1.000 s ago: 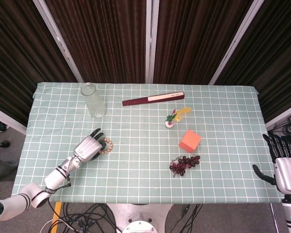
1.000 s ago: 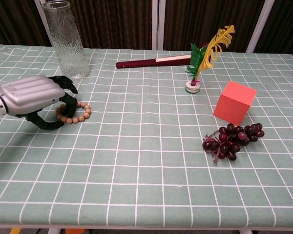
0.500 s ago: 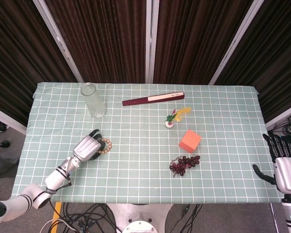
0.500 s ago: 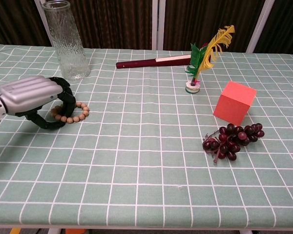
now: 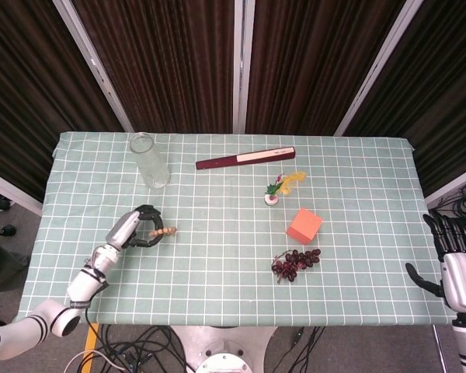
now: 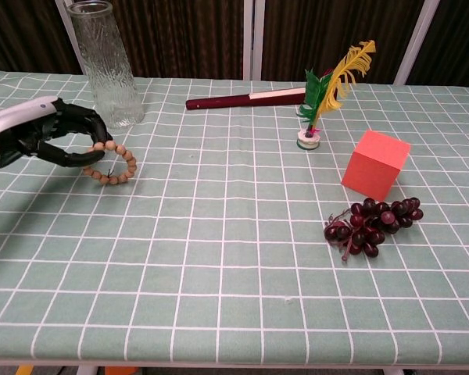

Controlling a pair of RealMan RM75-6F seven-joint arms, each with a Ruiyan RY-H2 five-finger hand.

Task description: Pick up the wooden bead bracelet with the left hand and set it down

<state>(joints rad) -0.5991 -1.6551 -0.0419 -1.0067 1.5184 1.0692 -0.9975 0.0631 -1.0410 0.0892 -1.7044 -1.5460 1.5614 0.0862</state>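
The wooden bead bracelet (image 6: pixel 119 166) hangs tilted off the tablecloth, pinched between the black fingertips of my left hand (image 6: pixel 47 141). In the head view the bracelet (image 5: pixel 165 231) shows edge-on as a short line of beads just right of the left hand (image 5: pixel 132 229), at the table's left side. My right hand (image 5: pixel 458 272) hangs off the table's right edge with its fingers spread and nothing in it; the chest view does not show it.
A glass vase (image 6: pixel 105 62) stands just behind the left hand. Further back lies a dark red folded fan (image 6: pixel 246 98). To the right are a feather shuttlecock (image 6: pixel 322 101), an orange cube (image 6: pixel 375 165) and a bunch of dark grapes (image 6: pixel 369 220).
My left hand has closed on the bracelet and lifted it off the cloth, turning palm-inward. The bracelet, flat on the table before, now hangs tilted. The right hand has not moved.
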